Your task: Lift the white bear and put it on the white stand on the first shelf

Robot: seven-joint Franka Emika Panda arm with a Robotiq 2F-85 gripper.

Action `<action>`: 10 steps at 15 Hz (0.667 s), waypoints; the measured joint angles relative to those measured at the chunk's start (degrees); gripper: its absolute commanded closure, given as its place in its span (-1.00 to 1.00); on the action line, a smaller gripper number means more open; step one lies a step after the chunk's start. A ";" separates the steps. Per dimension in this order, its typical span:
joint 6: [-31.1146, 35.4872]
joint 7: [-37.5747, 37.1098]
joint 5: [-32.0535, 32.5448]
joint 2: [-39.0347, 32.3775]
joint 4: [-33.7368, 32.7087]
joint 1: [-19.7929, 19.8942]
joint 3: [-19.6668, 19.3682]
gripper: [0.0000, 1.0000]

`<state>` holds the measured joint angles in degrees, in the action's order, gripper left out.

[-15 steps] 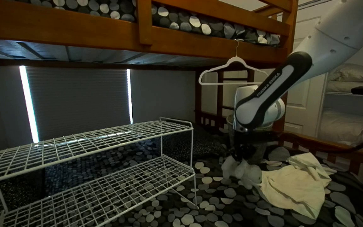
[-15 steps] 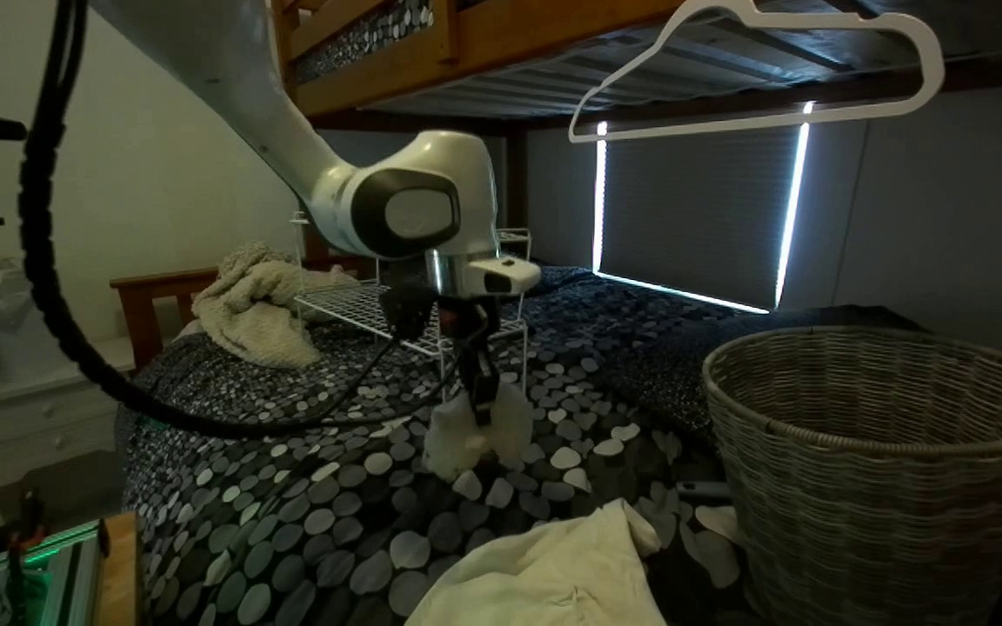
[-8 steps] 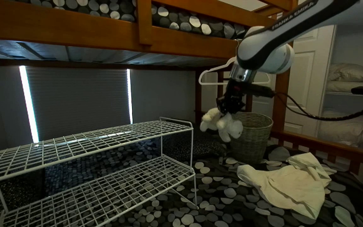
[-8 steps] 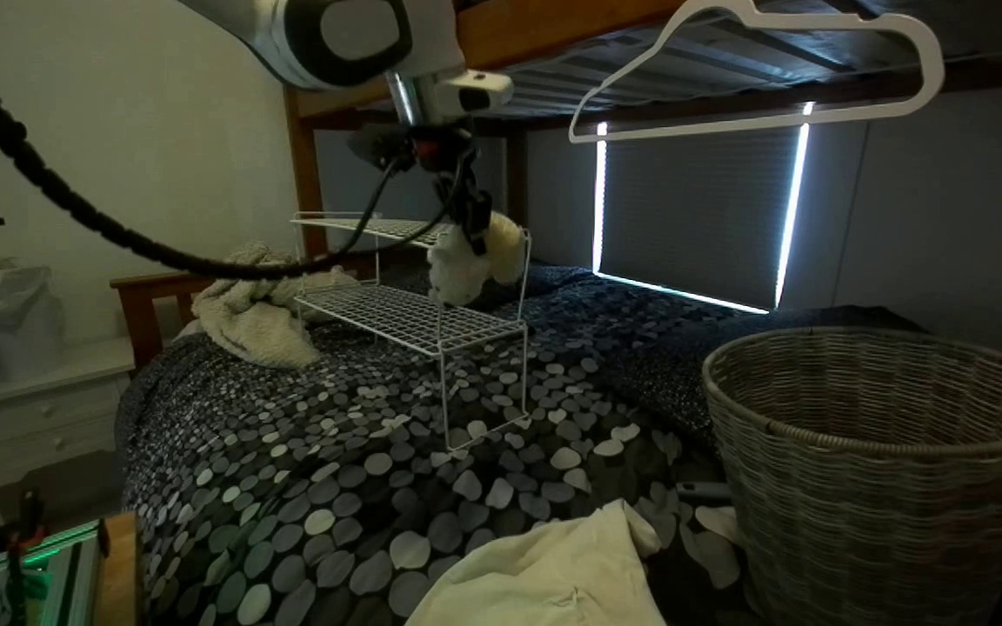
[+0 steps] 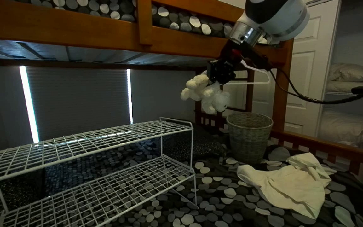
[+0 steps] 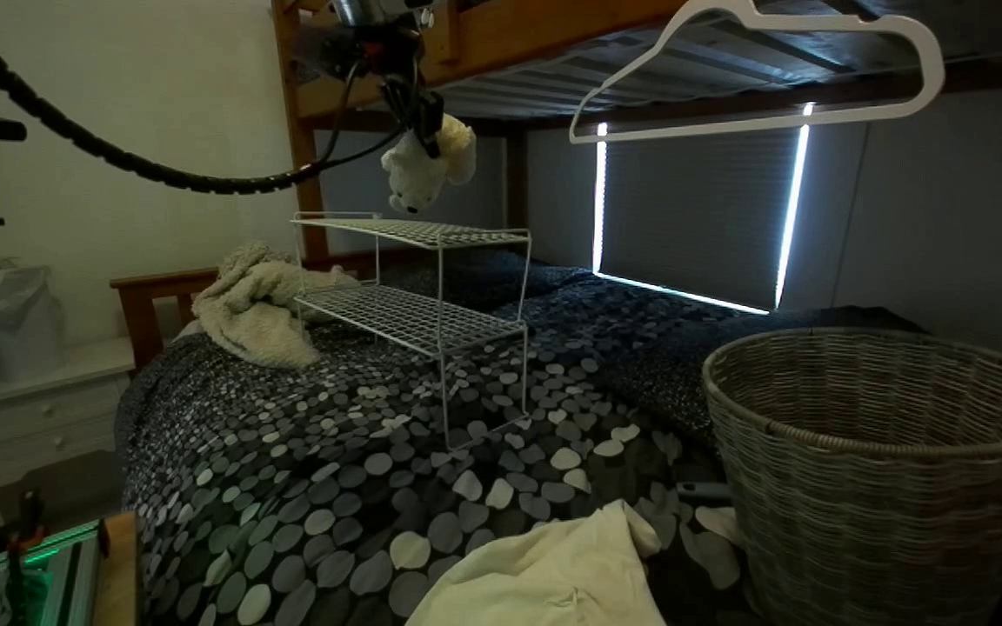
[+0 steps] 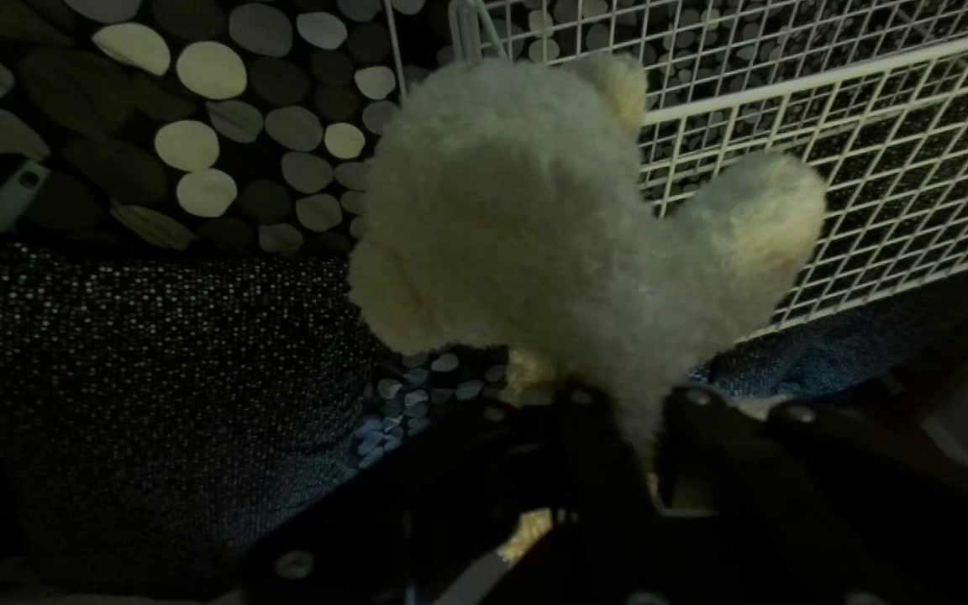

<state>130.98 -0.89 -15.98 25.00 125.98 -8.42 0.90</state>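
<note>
Black and nearly closed, our gripper point(image 7: 637, 412) is pinching the white bear point(image 7: 501, 210), which is hanging tilted, higher than the wire rack point(image 6: 410, 317). We should be centring it over, probably, the top shelf point(image 5: 90, 142), then lowering gently before releasing.

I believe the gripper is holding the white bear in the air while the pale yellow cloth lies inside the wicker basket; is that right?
Not quite: the pale yellow cloth lies outside the wicker basket, on the spotted bedding, as both exterior views show. The gripper does hold the white bear in the air.
</note>
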 measured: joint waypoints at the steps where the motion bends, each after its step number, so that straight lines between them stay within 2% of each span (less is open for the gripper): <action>1: 0.00 0.10 -0.02 -0.13 0.04 0.03 -0.04 0.77; 4: 0.00 0.19 -0.07 -0.40 0.05 0.06 -0.06 0.77; 5: 0.00 0.20 -0.08 -0.41 0.05 0.06 -0.07 0.94; 8: 0.00 0.22 -0.21 -0.43 -0.40 -0.28 0.54 0.94; 10: 0.01 0.81 -0.19 -0.37 -2.17 -1.61 2.32 0.94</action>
<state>130.98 -0.08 -16.17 24.63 123.81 -10.03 3.23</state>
